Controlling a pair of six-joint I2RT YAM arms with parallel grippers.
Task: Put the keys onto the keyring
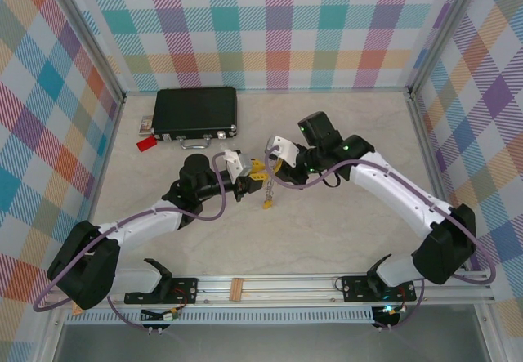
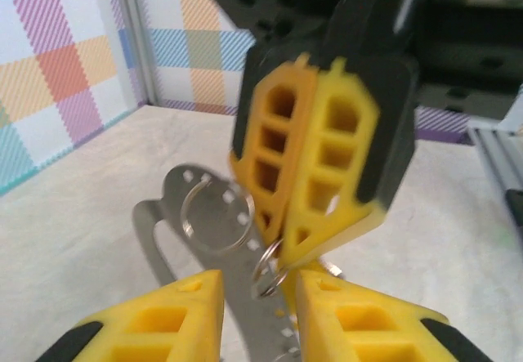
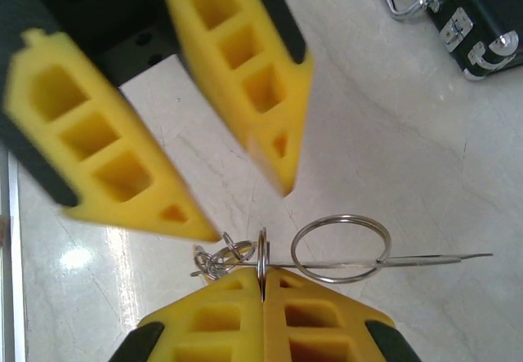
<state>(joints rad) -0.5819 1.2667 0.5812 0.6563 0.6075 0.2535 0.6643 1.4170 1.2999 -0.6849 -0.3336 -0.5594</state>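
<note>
While case (image 1: pixel 196 110) lies shut, right fingers (image 3: pixel 214 329) pinch keyring (image 3: pixel 263 256).

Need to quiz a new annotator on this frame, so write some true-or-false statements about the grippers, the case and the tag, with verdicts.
1. The right gripper is shut on a thin metal ring. True.
2. The left gripper is clamped shut. False: its fingers stand apart, just across from the right gripper.
3. The black case lies at the far left of the table. True.
4. The red tag lies on top of the black case. False: it lies on the table beside the case's near left corner.
</note>
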